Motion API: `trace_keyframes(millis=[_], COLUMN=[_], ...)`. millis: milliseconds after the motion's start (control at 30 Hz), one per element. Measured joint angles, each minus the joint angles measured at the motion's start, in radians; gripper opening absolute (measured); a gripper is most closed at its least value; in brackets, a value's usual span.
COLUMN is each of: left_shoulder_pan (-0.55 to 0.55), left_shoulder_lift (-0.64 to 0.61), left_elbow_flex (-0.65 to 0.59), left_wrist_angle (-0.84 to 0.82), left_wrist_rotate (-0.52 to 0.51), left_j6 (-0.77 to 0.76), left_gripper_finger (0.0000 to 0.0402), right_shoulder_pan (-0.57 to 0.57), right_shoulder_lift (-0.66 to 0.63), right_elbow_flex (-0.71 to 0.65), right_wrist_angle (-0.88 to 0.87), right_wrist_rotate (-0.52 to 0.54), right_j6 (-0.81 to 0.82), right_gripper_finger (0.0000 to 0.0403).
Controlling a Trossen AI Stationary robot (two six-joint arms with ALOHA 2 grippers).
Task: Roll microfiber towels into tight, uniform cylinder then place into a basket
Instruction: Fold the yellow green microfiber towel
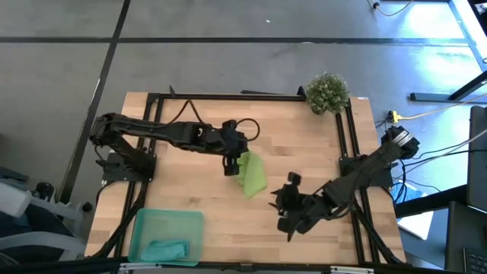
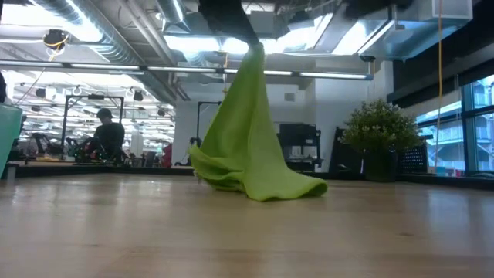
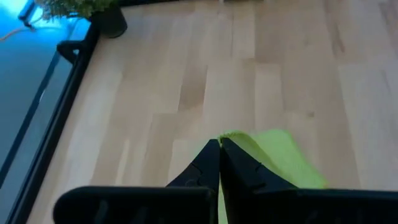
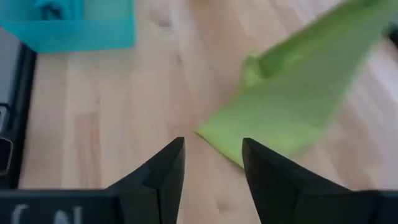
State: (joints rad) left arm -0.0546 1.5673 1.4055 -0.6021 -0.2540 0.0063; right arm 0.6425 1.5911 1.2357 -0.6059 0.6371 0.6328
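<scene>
High view, left gripper [image 1: 230, 169] clamping lifted lime towel [image 1: 252, 175], basket [image 1: 144, 228] near corner

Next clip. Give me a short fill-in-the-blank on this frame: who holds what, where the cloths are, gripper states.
1. The lime towel hangs from the ____ gripper, its lower part resting on the table.
2. The teal towel lies inside the ____.
3. The right gripper is ____ and holds nothing.
4. The potted plant stands at a ____ of the table.

Missing words: left; basket; open; corner
</scene>
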Motion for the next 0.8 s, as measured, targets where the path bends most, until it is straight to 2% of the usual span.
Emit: trace_keyframes(millis=[133,300,433,633,800], left_shoulder_pan=[0.007,0.006,0.007,0.011,0.023], left_shoulder_lift=[0.0,-0.008,-0.01,-0.01,-0.01], left_elbow_flex=[0.0,0.0,0.002,0.001,0.001], left_wrist_angle=[-0.022,-0.023,-0.021,-0.039,-0.059], left_wrist_rotate=[0.001,0.004,0.009,0.009,0.008], left_j6=[-0.005,-0.005,-0.005,-0.004,-0.005], left_gripper_finger=[0.0,0.0,0.0,0.0,0.0], right_shoulder_pan=[-0.031,-0.09,-0.137,-0.192,-0.211], right_shoulder_lift=[0.019,0.097,0.187,0.316,0.38], right_elbow_flex=[-0.178,-0.321,-0.345,-0.302,-0.271], right_wrist_angle=[0.351,0.602,0.671,0.724,0.753], right_wrist_rotate=[-0.038,-0.084,-0.124,-0.218,-0.212], right_j6=[-0.125,-0.197,-0.284,-0.42,-0.503], right_gripper_finger=[0.0163,0.0163,0.0163,0.0163,0.0163])
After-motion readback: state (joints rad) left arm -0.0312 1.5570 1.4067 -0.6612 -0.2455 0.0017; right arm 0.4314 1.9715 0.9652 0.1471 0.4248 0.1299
